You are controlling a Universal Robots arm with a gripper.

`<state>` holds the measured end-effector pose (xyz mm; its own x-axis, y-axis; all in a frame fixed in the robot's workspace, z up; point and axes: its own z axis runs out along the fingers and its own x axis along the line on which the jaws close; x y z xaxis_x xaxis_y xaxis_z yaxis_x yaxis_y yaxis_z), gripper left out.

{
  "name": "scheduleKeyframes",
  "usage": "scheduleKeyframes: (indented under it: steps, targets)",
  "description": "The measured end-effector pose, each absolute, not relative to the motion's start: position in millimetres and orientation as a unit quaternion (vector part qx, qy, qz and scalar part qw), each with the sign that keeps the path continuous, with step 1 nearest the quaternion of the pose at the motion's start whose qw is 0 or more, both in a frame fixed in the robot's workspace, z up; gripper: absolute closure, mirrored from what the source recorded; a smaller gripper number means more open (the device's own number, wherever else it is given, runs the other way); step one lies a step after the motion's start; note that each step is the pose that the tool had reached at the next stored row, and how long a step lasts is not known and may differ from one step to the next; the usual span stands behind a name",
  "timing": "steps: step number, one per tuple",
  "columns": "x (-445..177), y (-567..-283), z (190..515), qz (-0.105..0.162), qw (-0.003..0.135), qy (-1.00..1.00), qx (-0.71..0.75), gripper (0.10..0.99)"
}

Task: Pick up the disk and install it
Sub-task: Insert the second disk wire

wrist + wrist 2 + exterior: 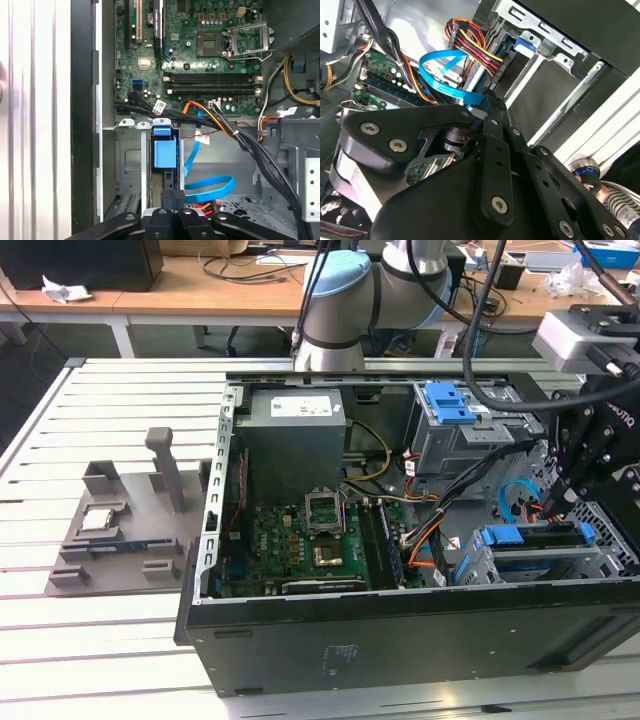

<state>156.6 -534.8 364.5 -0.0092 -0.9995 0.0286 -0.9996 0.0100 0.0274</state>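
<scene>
The disk (pixel 530 536), edged by its blue caddy bracket, sits in the metal drive cage (pixel 480 565) at the exterior view's right end of the open computer case. In the first wrist view its blue bracket tab (pixel 165 150) stands in the bay slot. The bracket's blue end (pixel 525 42) also shows in the second wrist view. My gripper (pixel 552 505) hangs just above the cage. Its black fingers meet in a narrow seam (pixel 172 194) at the near end of the disk slot, shut. I see nothing between them. I cannot tell whether the tips touch the disk.
A looped blue data cable (pixel 210 187) and orange-red power wires (pixel 470 45) lie close to the fingers. The motherboard (pixel 310 540), the power supply (pixel 295 440) and an upper bay with a blue latch (pixel 450 405) fill the case. A grey fixture (pixel 120 530) stands on the slatted table.
</scene>
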Motion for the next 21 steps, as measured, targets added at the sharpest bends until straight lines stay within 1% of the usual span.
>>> scheduleKeyframes:
  steps: [5, 16, 21]
  targets:
    - [156.6, -546.2, 358.0, 0.001, 0.02, -0.71, 0.704, 0.984]
    - [157.1, -546.1, 349.4, 0.001, 0.02, -0.71, 0.704, 0.984]
    - [157.2, -539.6, 348.6, 0.001, 0.02, -0.71, 0.704, 0.984]
